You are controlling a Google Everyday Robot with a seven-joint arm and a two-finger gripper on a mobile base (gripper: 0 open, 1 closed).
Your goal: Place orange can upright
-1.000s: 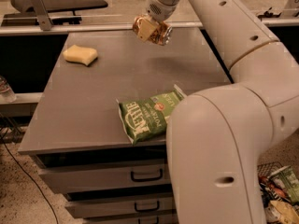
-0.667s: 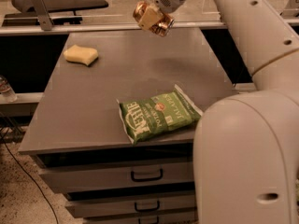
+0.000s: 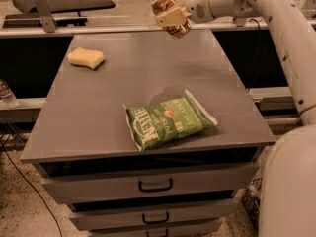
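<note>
The orange can (image 3: 163,4) is orange-brown with a silver end and is held tilted in the air above the far edge of the grey table (image 3: 123,88). My gripper (image 3: 171,17) is shut on it, its pale fingers (image 3: 170,19) wrapped across the can's middle. The arm reaches in from the upper right. Part of the can is hidden behind the fingers.
A green chip bag (image 3: 168,122) lies flat near the table's front edge. A yellow sponge (image 3: 86,58) lies at the far left of the table. Drawers (image 3: 155,185) sit below the tabletop. The robot's white body (image 3: 291,181) fills the lower right.
The gripper has lifted the can up and away toward the table's far edge and turned it. The robot's body has shifted right, uncovering the chip bag.
</note>
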